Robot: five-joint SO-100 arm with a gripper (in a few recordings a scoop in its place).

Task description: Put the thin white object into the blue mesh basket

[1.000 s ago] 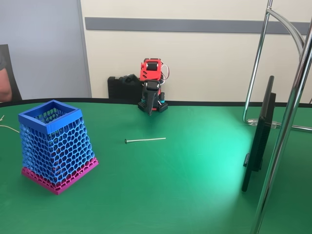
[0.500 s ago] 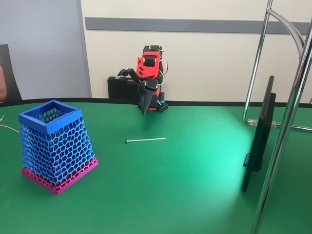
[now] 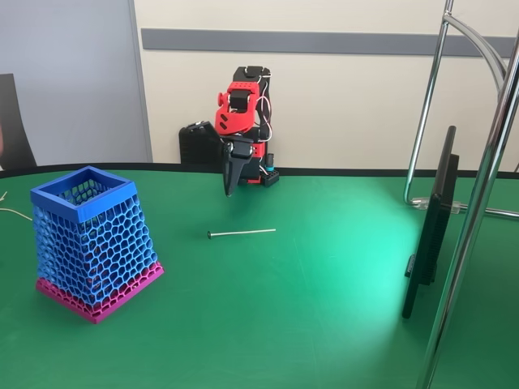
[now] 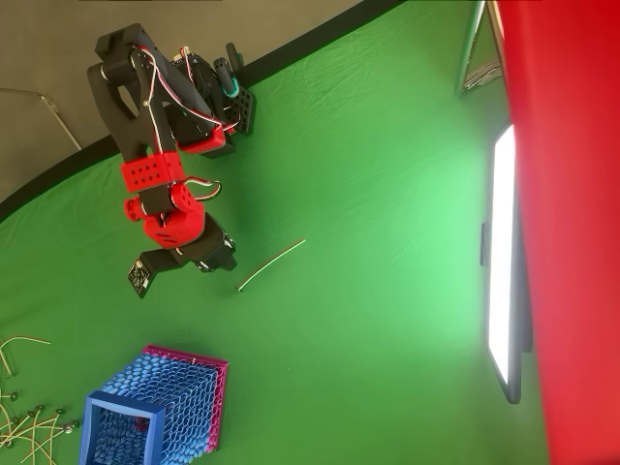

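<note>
We saw the gripper [image 3: 230,188] had swung out from the arm's base over the last second, leaning forward above the green table [image 3: 324,275] with its tip pointing down; its fingers looked drawn narrow, nothing between them; the thin white object [image 3: 242,233] had not moved, lying flat near the table's middle, just ahead of the tip and apart from it; the blue mesh basket [image 3: 89,239] stood upright toward the left edge, well apart; we judged the reach begun, the grasp undone.
</note>
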